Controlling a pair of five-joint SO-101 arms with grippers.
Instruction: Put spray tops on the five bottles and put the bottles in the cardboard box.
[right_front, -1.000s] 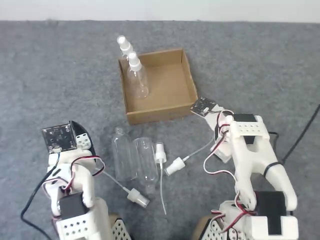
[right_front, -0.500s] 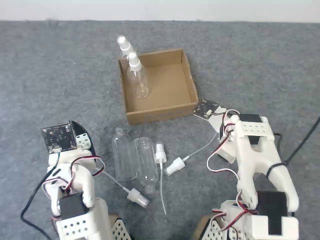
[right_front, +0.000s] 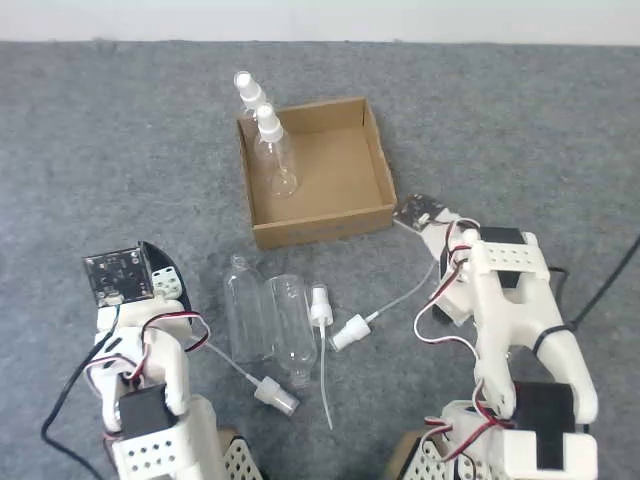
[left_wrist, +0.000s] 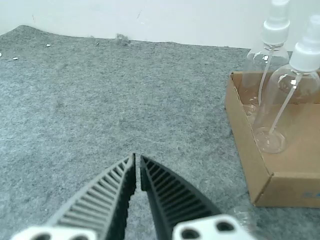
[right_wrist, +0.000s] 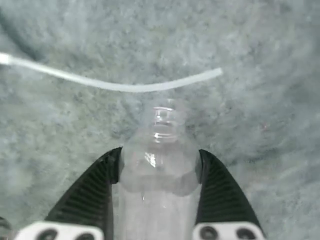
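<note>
Over the last second the right arm (right_front: 505, 290) has drawn back a little from the cardboard box (right_front: 380, 160): its wrist was over the box's near right corner and now sits just off that corner. The left arm (right_front: 150, 350) and the loose parts in front of the box have not shifted.

The right gripper (right_wrist: 159, 155) is clamped on a capless bottle (right_wrist: 162, 125), neck pointing out towards a dip tube (right_wrist: 125, 86) lying on the counter (right_front: 520, 120). The pull-back probably lined the open gripper up with this third bottle, which it has only just closed on.

The left gripper (left_wrist: 137, 159) is all but closed on nothing, off the box's left side and nearer the arms.

Inside the box stand two capped bottles, one by the left wall (right_front: 283, 170) and one seemingly at the back left corner (right_front: 243, 88); nothing else is in it. Just in front of the box two open bottles (right_front: 245, 310) (right_front: 290, 320) lie side by side, with three spray tops (right_front: 320, 305) (right_front: 350, 330) (right_front: 275, 393) beside and in front of them, so two of five look finished
</note>
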